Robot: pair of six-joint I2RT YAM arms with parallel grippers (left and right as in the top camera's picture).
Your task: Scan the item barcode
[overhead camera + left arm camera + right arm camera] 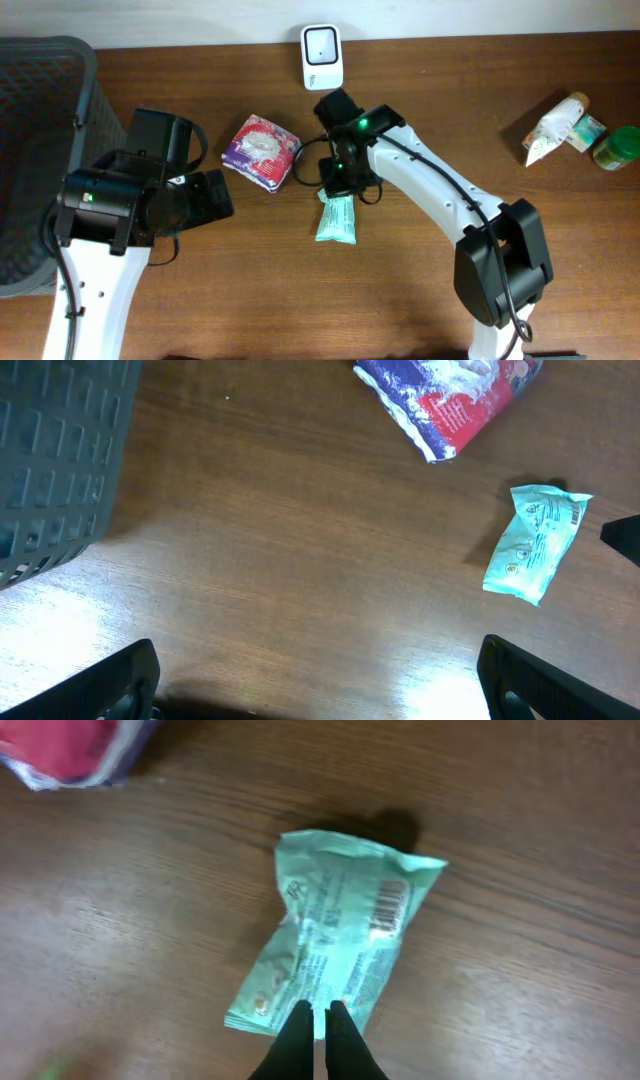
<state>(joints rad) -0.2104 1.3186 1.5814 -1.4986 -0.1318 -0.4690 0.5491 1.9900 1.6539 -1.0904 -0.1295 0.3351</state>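
The item, a pale green packet (337, 220) (533, 542) (335, 935), lies flat on the wooden table with its barcode (389, 907) facing up. My right gripper (341, 193) (318, 1010) is shut, its black fingertips hovering above the packet's near edge, where a sliver of green shows between them. The white scanner (322, 57) stands at the table's back edge, just beyond the right arm. Left of the packet, my left gripper (212, 195) (318, 660) is wide open over bare wood, holding nothing.
A purple and red snack packet (262, 152) (450, 400) lies between the two grippers. A dark mesh basket (40, 150) (60, 460) fills the far left. At the far right are a white pouch (553, 128) and a green jar (617, 148).
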